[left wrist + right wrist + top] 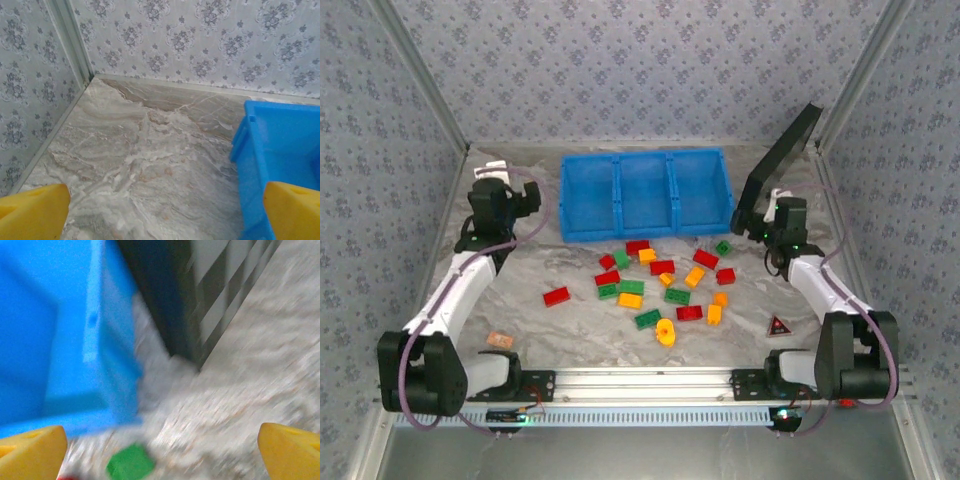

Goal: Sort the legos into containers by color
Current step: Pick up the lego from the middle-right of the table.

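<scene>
Several legos (660, 285) in red, green and yellow-orange lie scattered on the marbled table in front of the containers. The containers are one blue bin (645, 157) with three compartments, all bare inside. One red brick (556, 296) lies apart to the left. My left gripper (532, 195) hovers left of the bin, open and holding nothing. Its wrist view shows my left gripper (165, 212) over bare table beside the bin's left wall (280, 145). My right gripper (767, 222) is open near the bin's right end. In the blurred right wrist view, my right gripper (162, 450) has a green brick (130, 464) just below and left of it.
A black flat panel (780, 165) leans at the back right, close to the bin wall (50, 340), and also fills the upper middle as the panel (165, 295). A red triangular marker (779, 326) lies by the right arm. A small brownish piece (500, 340) lies near the left base.
</scene>
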`<state>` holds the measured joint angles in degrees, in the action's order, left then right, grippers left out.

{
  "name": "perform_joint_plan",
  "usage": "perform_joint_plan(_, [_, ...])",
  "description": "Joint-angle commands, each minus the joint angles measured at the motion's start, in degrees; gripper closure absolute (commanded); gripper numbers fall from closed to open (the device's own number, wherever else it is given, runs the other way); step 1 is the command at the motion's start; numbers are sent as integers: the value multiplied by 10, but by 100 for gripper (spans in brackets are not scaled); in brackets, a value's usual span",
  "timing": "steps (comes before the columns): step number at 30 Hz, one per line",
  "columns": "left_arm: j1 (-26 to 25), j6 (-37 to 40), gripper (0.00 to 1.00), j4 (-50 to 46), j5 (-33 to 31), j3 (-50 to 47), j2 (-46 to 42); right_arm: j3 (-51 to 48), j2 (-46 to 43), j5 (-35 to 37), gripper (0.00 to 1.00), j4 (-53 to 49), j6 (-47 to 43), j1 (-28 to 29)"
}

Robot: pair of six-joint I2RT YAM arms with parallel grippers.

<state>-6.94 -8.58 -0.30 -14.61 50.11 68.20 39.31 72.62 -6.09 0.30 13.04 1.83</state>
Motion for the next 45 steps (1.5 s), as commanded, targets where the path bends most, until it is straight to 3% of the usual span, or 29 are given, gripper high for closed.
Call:
perform_joint_plan(1, [-17, -29, 1, -150, 18, 38, -10, 2, 9, -67, 0, -80, 31, 14])
perform_joint_plan(11, [-81, -13, 1, -183, 25, 50, -31, 49, 104, -39, 10, -125, 7, 48])
perform_joint_plan(23, [-98, -6, 1, -211, 10, 64, -33, 139, 220, 30, 28, -202, 20, 88])
perform_joint_plan(32, [-101, -6, 1, -225, 5, 73, -31, 163, 257, 84, 36, -226, 42, 109])
perform_joint_plan(45, [-103, -7, 1, -232, 2, 75, -33, 176, 265, 85, 62, -239, 53, 113])
